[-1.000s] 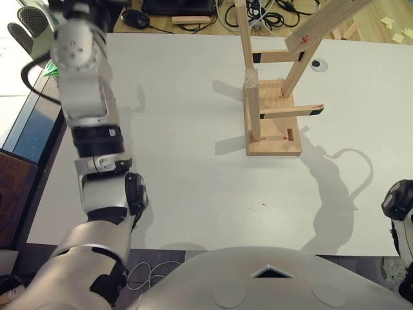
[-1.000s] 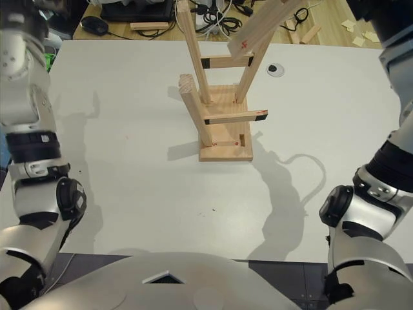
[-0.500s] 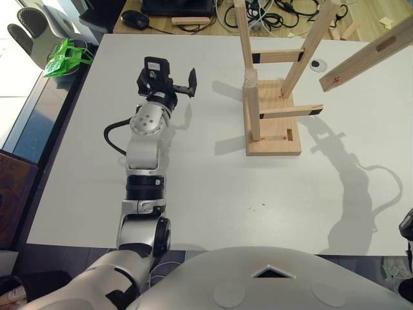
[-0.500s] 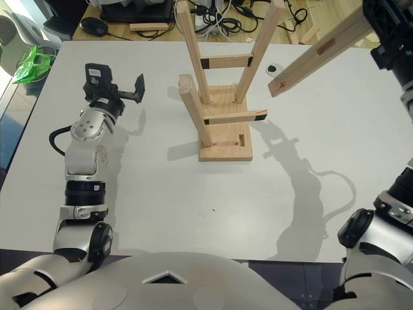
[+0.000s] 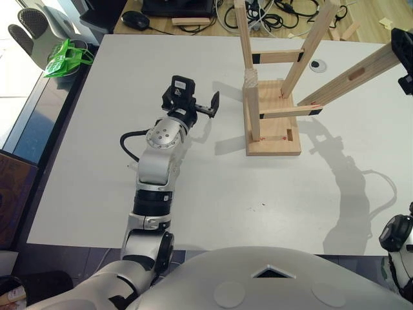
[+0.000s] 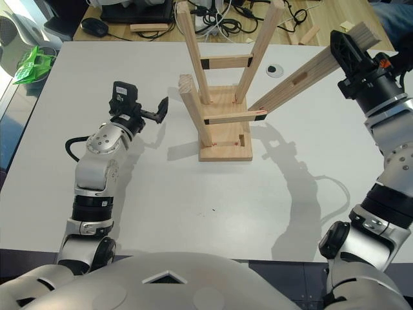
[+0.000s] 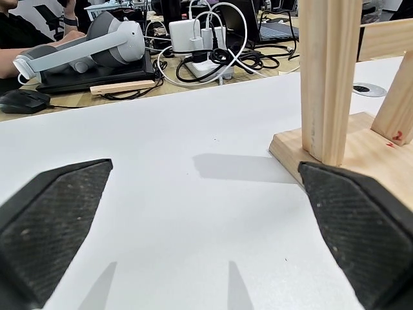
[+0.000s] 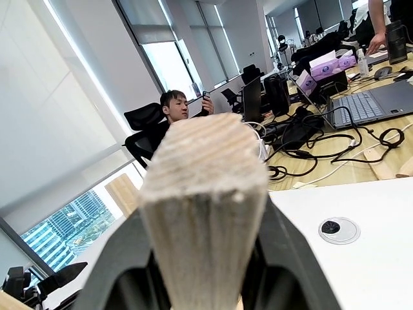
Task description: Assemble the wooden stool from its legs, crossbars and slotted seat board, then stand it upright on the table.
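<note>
Right tool (image 6: 350, 53) clamped on the loose leg (image 6: 297, 81), its lower tip near a crossbar (image 5: 290, 112) over the seat board (image 5: 274, 147) toward the counter's (image 5: 193, 194) far edge; left tool (image 7: 205, 168) apart beside it: advise bracing the board and bringing the leg upright over the free slot (image 5: 290, 135).

left arm (image 5: 157, 169): shiny silver, round joints, black rings
right arm (image 6: 395, 152): silver and black
cable (image 5: 128, 147): black, curved
finger pads (image 7: 55, 219): black, bumpy
</note>
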### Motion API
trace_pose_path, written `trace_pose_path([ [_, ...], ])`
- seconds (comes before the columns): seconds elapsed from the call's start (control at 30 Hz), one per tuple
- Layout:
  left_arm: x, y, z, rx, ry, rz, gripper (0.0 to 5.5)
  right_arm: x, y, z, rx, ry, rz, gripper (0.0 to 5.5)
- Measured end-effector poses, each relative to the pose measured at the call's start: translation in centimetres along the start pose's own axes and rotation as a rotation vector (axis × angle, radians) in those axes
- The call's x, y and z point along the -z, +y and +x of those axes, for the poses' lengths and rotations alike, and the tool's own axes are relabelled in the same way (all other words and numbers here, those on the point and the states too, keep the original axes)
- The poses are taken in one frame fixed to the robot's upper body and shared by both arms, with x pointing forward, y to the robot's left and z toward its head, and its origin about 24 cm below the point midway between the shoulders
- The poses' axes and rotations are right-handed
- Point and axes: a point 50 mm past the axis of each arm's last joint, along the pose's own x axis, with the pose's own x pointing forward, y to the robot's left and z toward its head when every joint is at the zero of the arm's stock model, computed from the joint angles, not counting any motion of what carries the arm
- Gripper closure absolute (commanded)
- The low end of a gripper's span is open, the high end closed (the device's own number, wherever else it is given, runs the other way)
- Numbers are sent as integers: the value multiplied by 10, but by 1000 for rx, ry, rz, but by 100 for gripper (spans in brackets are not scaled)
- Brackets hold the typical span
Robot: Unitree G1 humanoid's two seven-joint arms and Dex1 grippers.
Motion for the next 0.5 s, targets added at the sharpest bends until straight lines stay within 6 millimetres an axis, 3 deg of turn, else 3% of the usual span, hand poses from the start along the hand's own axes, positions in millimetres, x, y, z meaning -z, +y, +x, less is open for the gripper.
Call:
trace_pose_path([
  [0.5,9,-26,-7,148,102,40,10,20,2,-8,39,19,68,450],
])
